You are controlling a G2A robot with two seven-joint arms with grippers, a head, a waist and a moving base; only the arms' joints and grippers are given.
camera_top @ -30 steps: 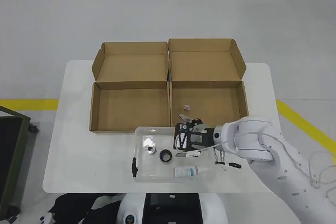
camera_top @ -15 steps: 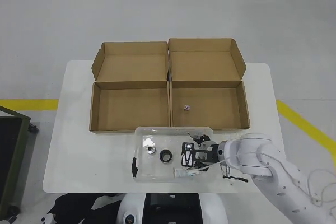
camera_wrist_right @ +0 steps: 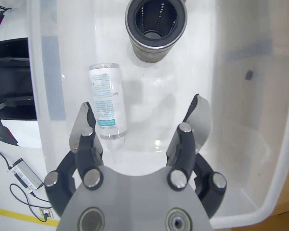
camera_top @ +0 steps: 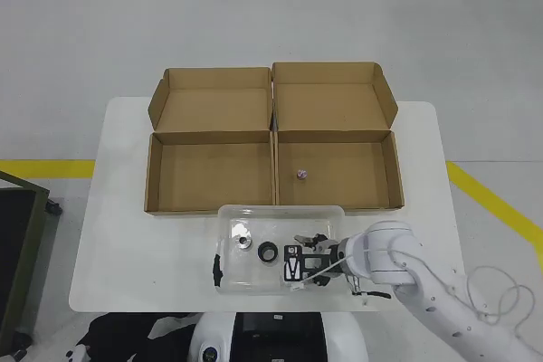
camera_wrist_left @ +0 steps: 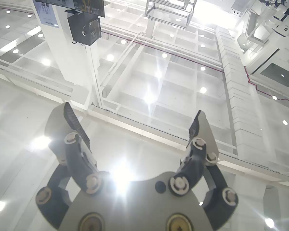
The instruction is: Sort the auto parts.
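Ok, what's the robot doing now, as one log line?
right gripper: open, in clear tub, by small bottle | left gripper: open, empty | right box: one small part

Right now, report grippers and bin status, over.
Right gripper open, low in the clear bin, beside the labelled tube. Left gripper open, empty, aimed at the ceiling. Bearing sleeve upright, apart from the tube.

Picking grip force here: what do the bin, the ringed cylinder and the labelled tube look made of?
Bin: translucent glossy plastic; the cardboard box shows through its wall. Cylinder: dull grey metal, likely steel, with a black end ring, perhaps rubber. Tube: clear plastic or glass, white paper label.
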